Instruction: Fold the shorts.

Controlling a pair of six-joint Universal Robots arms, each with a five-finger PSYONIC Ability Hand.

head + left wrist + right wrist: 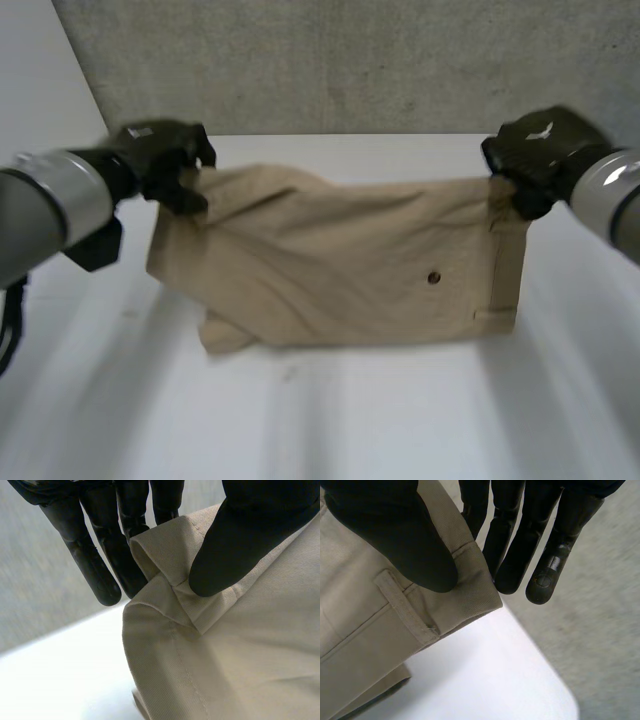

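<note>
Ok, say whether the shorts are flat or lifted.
Lifted: left hand and right hand pinch the upper corners; shorts hang between.

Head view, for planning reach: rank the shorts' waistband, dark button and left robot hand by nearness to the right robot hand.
1. Beige cloth shorts' waistband, in the right robot hand.
2. Small dark round button, mid-cloth.
3. Black left robot hand, opposite end.

Left hand point(235, 540) pinching a hemmed corner of tan shorts point(240, 660) (thumb pressed on top), white table point(60, 680) beneath
</note>
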